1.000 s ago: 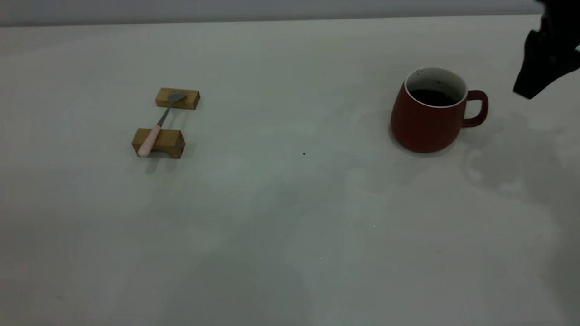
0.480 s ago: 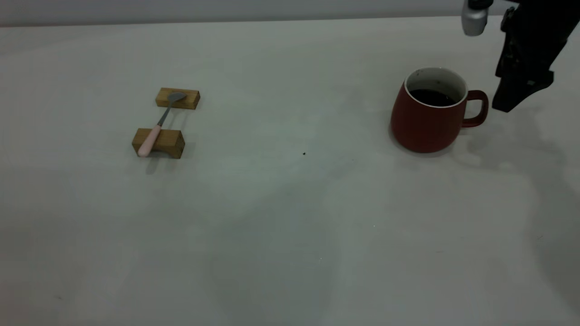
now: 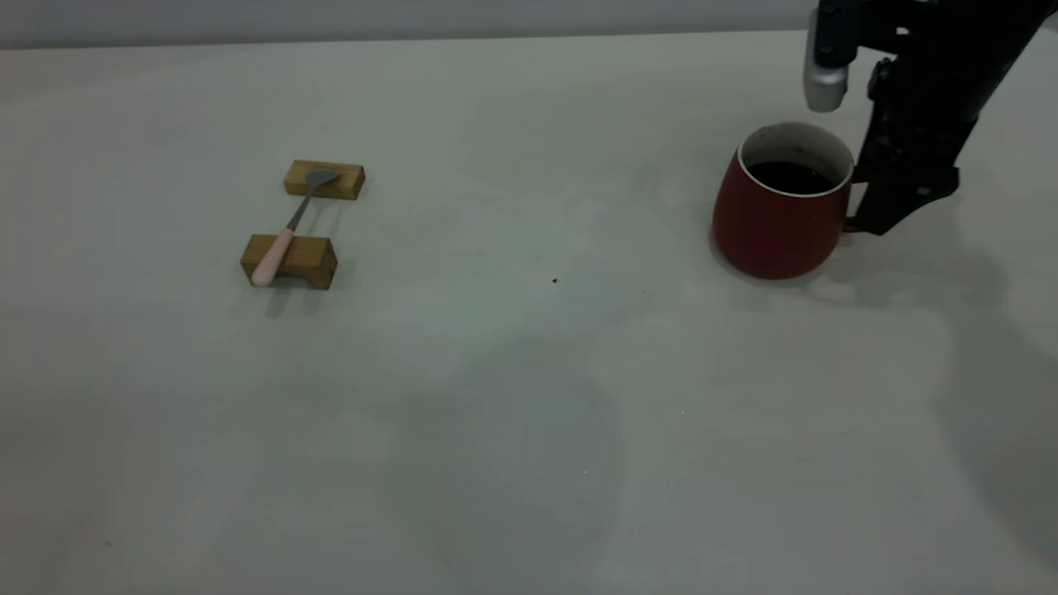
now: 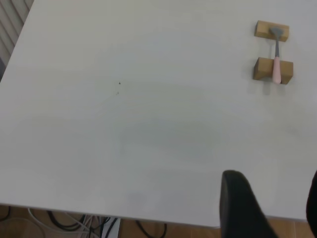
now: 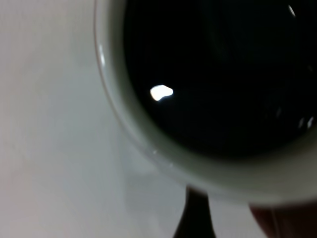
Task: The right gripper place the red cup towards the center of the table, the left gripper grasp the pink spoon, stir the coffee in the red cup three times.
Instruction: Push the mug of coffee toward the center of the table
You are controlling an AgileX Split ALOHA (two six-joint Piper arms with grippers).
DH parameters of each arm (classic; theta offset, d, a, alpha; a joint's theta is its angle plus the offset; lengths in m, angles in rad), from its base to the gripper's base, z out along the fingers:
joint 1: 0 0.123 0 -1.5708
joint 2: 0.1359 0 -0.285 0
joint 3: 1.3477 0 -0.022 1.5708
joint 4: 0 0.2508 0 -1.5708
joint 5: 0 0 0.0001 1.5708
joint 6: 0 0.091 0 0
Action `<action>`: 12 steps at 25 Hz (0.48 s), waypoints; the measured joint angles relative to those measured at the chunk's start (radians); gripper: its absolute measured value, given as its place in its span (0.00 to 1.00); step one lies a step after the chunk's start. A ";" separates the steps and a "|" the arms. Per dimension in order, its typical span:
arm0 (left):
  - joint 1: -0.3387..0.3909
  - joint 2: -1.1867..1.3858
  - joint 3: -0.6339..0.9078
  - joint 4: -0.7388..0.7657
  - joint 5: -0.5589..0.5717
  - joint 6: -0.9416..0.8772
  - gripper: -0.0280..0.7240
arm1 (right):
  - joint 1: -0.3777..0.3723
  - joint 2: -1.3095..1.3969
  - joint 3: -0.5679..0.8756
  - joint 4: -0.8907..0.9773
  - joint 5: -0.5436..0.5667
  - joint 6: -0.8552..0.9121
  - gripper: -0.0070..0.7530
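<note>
The red cup [image 3: 777, 223] stands on the table [image 3: 529, 372] at the right, holding dark coffee [image 3: 789, 176]. My right gripper [image 3: 891, 207] has come down at the cup's handle side and covers the handle in the exterior view. It is open. In the right wrist view one dark finger [image 5: 195, 218] stands beside the red handle [image 5: 280, 224], under the white rim [image 5: 148, 144]. The pink spoon [image 3: 285, 231] lies across two wooden blocks at the left. My left gripper [image 4: 275, 208] hangs open and empty over the table's edge, far from the spoon [image 4: 276, 62].
Two small wooden blocks [image 3: 324, 179] [image 3: 302, 258] carry the spoon. A tiny dark speck [image 3: 554, 281] marks the middle of the table. Cables and floor [image 4: 89, 225] show past the table's edge in the left wrist view.
My right arm has swung in from the right edge and lowered until its gripper is at the cup's handle. Cup, spoon and blocks have not moved.
</note>
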State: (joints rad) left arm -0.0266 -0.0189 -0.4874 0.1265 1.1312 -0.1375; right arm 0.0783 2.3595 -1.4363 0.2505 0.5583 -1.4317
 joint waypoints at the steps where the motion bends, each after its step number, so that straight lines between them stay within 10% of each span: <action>1: 0.000 0.000 0.000 0.000 0.000 0.000 0.57 | 0.005 0.004 0.000 0.008 -0.005 -0.010 0.89; 12: 0.000 0.000 0.000 0.001 0.000 0.000 0.57 | 0.103 0.013 0.000 0.057 -0.040 -0.024 0.87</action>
State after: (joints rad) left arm -0.0266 -0.0189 -0.4874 0.1276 1.1312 -0.1375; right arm 0.1810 2.3724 -1.4363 0.3076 0.5181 -1.4560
